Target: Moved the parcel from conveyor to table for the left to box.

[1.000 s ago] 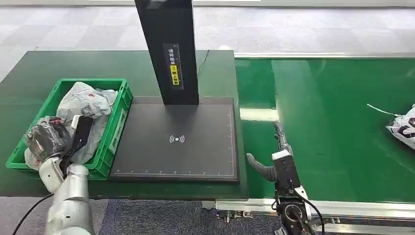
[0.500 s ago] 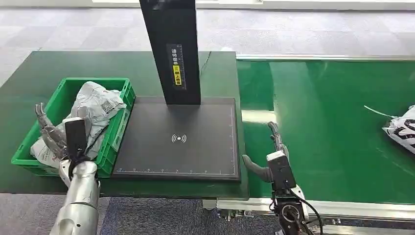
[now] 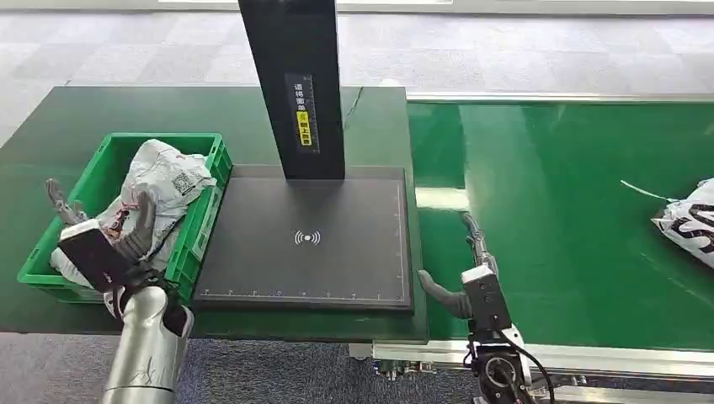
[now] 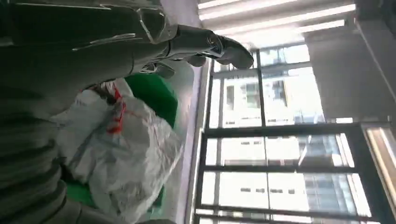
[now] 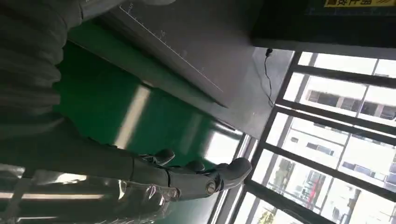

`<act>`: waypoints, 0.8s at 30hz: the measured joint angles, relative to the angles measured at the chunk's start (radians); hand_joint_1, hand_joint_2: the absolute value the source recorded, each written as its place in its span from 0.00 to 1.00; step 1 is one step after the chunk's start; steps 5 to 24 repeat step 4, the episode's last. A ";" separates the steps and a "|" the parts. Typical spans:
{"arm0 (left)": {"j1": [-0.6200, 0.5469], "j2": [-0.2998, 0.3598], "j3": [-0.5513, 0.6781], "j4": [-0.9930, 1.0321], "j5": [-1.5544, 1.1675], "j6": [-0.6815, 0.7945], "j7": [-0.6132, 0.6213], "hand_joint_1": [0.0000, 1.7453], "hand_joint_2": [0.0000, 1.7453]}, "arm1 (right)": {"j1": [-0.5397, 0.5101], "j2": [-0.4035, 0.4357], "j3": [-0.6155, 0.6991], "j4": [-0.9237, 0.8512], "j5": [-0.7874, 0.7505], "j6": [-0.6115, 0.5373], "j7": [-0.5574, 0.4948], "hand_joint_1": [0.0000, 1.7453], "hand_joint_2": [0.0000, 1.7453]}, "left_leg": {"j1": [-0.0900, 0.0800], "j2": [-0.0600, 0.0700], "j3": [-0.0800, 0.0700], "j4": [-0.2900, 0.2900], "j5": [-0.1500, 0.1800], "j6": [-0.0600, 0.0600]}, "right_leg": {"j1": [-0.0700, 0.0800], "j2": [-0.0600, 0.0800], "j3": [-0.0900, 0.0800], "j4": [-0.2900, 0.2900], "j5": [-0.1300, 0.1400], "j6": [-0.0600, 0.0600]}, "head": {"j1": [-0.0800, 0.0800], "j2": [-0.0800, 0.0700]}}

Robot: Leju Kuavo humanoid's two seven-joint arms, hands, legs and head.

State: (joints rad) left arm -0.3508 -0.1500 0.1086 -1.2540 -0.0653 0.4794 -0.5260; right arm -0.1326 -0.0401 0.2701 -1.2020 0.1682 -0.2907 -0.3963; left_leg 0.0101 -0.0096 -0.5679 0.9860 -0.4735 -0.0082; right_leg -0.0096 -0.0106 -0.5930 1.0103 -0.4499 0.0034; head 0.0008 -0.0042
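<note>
A white-and-black parcel (image 3: 689, 220) lies on the green conveyor belt (image 3: 572, 210) at the far right, partly cut off by the picture's edge. My right hand (image 3: 466, 263) hovers open over the belt's left end, far from that parcel; the right wrist view shows its fingers (image 5: 196, 179) stretched out and holding nothing. The green box (image 3: 199, 220) sits on the table's left and holds crumpled grey-white parcels (image 3: 165, 180). My left hand (image 3: 94, 229) is open above the box's near end, fingers spread, holding nothing. In the left wrist view the left hand (image 4: 187, 42) is above a white parcel (image 4: 130, 158).
A black scanner pad (image 3: 307, 240) with a tall black post (image 3: 295, 84) lies between the box and the belt. The dark green table (image 3: 84, 109) has bare room behind the box. A thin white strip (image 3: 640, 189) lies on the belt near the parcel.
My left hand went from curled low in the box to spread open, and has turned and drawn back toward the box's near edge. The right hand has barely moved.
</note>
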 measured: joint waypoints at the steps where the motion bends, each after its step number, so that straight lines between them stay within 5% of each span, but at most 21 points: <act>1: 0.011 0.005 -0.037 -0.014 -0.006 -0.044 0.014 0.00 1.00 | 0.000 0.000 0.000 0.000 -0.010 0.011 -0.005 0.00 1.00 | 0.000 0.000 0.000 0.000 0.000 0.000 | 0.000 0.000 0.000 0.000 0.000 0.000 | 0.000 0.000; 4: 0.042 0.015 -0.129 -0.041 -0.002 -0.202 0.043 0.00 1.00 | -0.003 0.000 0.000 0.001 -0.051 0.065 -0.025 0.00 1.00 | 0.000 0.000 0.000 0.000 0.000 0.000 | 0.000 0.000 0.000 0.000 0.000 0.000 | 0.000 0.000; 24: 0.042 0.015 -0.129 -0.041 -0.002 -0.202 0.043 0.00 1.00 | -0.003 0.000 0.000 0.001 -0.051 0.065 -0.025 0.00 1.00 | 0.000 0.000 0.000 0.000 0.000 0.000 | 0.000 0.000 0.000 0.000 0.000 0.000 | 0.000 0.000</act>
